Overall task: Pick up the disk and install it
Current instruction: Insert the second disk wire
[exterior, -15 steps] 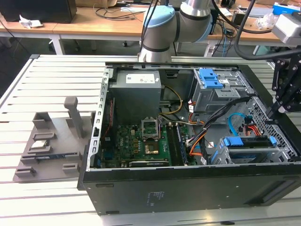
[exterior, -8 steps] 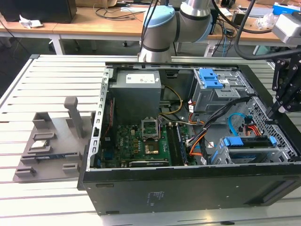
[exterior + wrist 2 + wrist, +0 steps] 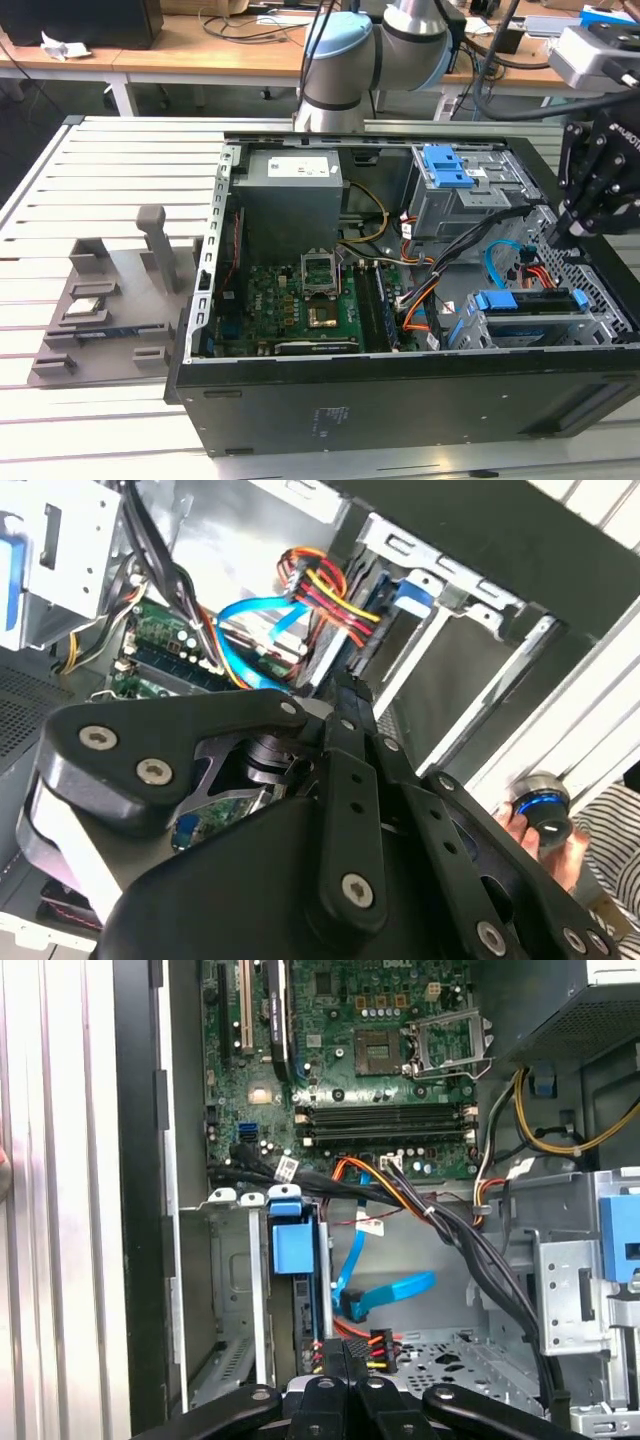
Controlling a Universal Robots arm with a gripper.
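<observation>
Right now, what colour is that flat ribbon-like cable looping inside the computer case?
Bright blue. The flat cable shows best in the first wrist view, curling beside the orange, red and yellow wire bundle.

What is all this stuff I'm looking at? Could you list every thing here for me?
Computer case: one, black, open, lying on the slatted table.
Disk: one, blue-framed, standing in the bay at the case's corner nearest the gripper.
Circuit board: one, green, on the case floor.
Power supply box: one, grey, at the back of the case.
Drive cage: one, grey with blue latch, at the back on the exterior view's right.
Cables: several, blue, orange, black, beside the disk.
Holder tray: one, grey, on the exterior view's left.
Table: one, white.
Gripper: one, black, above the case's right end.
</observation>
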